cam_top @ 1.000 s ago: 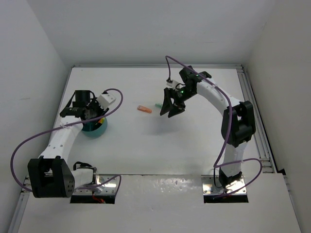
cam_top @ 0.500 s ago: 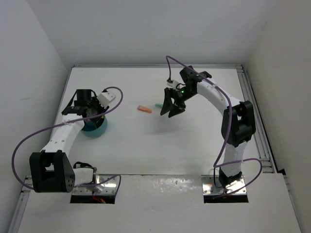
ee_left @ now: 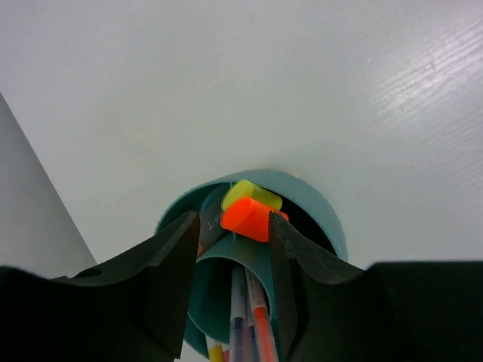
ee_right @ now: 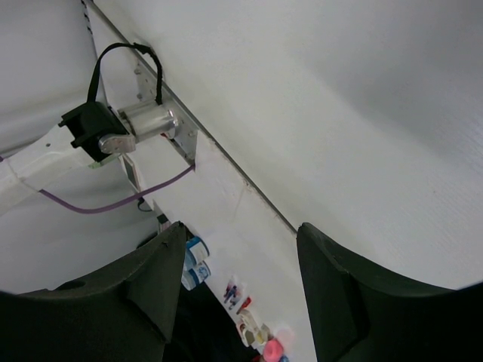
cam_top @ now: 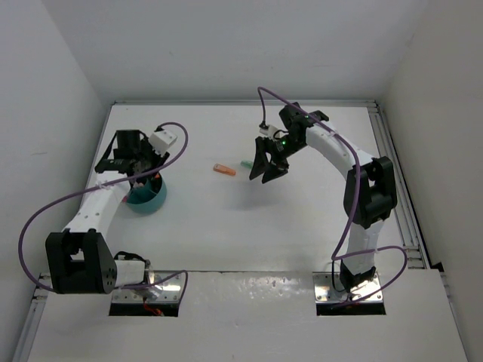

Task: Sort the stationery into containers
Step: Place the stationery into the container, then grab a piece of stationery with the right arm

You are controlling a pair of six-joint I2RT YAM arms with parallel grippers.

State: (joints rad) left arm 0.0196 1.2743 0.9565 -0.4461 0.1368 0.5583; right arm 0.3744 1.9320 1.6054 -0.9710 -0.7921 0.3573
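The teal bowl stands at the table's left, and my left gripper hangs just above it. In the left wrist view the left gripper is open, its jaws straddling the bowl's inner divider. An orange-capped marker and a yellow-capped one stand in the far compartment. Thin pens fill the near one. An orange pen and a mint green pen lie mid-table. My right gripper hovers open beside the green pen, with nothing between its fingers.
A metal rail runs along the table's right edge. White walls close in on the left, back and right. The right wrist view shows the table's edge strip and small jars on the floor beyond it.
My left gripper has drawn back a little from the bowl and its jaws have widened. The right arm and the two pens on the table have not moved.
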